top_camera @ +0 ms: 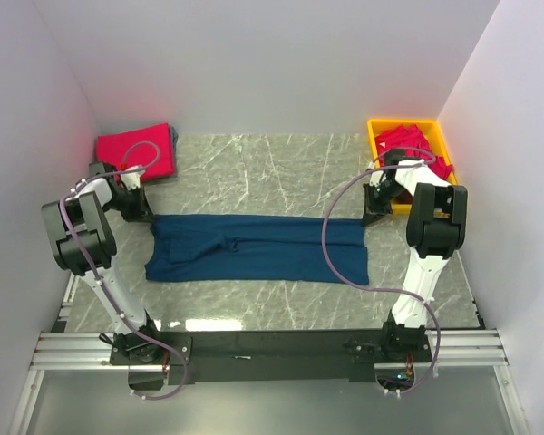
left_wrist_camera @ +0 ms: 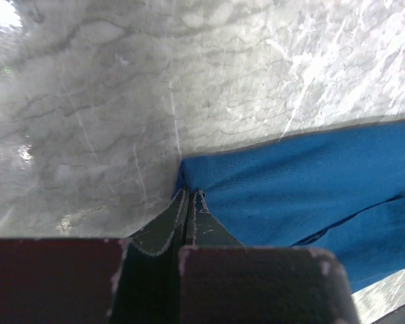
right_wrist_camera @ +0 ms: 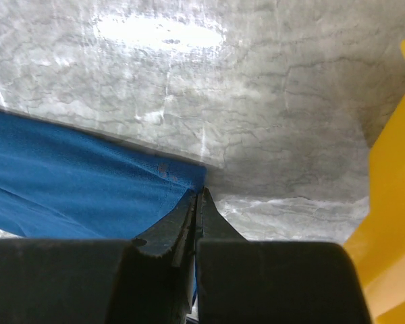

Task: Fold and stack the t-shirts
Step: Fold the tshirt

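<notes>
From above, the navy t-shirt point(top_camera: 258, 247) lies flat on the marble-patterned tabletop point(top_camera: 254, 172) as a long band running from left to right, between the two arms. A sleeve seam shows as a crease near its middle. The left fingers point(top_camera: 150, 217) are down at the band's far left corner and the right fingers point(top_camera: 374, 216) at its far right corner, both low against the tabletop. A folded red-pink t-shirt point(top_camera: 136, 149) sits in the far left corner of the tabletop, with a sliver of darker cloth showing at its right edge. In the far right corner stands a yellow bin point(top_camera: 377, 136) with crumpled red-pink t-shirts point(top_camera: 406, 143) heaped inside it, just behind the right arm.

In the left wrist view, the left fingers point(left_wrist_camera: 196, 210) are pressed tight together with no gap between them. The corner of the navy t-shirt point(left_wrist_camera: 304, 182) meets their tips and the cloth is pinched there, spreading away to the right over the grey tabletop point(left_wrist_camera: 108, 101).

In the right wrist view, the right fingers point(right_wrist_camera: 204, 217) are likewise closed. The corner of the navy t-shirt point(right_wrist_camera: 74, 175) runs in between them, with a thin strip of blue showing in the seam lower down. The cloth stretches off to the left. The wall of the yellow bin point(right_wrist_camera: 391, 202) rises at the right edge, near the fingers but apart from them.
</notes>
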`<action>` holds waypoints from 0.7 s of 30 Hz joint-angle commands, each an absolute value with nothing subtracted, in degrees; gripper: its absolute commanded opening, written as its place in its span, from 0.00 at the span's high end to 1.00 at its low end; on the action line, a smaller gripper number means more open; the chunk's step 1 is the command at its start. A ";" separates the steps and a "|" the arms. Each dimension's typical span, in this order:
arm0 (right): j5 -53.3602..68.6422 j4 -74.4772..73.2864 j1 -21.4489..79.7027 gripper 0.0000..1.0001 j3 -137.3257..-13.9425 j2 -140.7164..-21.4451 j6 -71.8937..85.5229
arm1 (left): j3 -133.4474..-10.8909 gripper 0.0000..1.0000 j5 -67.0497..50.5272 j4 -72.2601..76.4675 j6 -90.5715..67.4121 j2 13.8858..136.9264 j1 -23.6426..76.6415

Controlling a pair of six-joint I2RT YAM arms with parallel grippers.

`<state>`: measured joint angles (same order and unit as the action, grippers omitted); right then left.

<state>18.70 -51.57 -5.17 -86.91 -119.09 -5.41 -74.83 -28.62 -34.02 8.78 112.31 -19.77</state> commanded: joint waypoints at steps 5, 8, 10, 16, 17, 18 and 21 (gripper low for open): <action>18.10 -50.18 -5.36 1.00 -87.80 -120.94 -6.06 | -74.26 0.96 -28.03 -33.22 10.46 111.53 -19.78; 18.89 -50.53 -5.10 1.00 -88.59 -120.50 -6.24 | -74.53 0.76 -28.83 -33.14 10.63 110.14 -19.78; 18.72 -51.59 -5.10 0.92 -90.26 -120.24 -6.76 | -74.53 0.64 -28.74 -33.31 10.72 108.73 -19.78; 21.70 -55.11 -5.10 0.44 -90.97 -113.40 -10.98 | -73.92 0.56 -27.86 -35.15 12.65 100.03 -19.78; 22.23 -55.72 -4.92 0.43 -90.97 -112.60 -12.03 | -73.39 0.56 -28.64 -35.59 12.83 97.84 -19.69; 22.93 -55.98 -4.57 0.43 -90.71 -111.80 -12.56 | -72.78 0.57 -29.00 -35.94 13.01 96.87 -19.25; 25.57 -56.25 -2.12 0.50 -89.30 -109.69 -13.45 | -68.48 0.57 -29.36 -36.04 12.92 93.09 -17.06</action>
<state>22.22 -54.63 -4.45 -89.03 -114.89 -10.85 -71.72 -28.23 -34.54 11.42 97.23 -19.00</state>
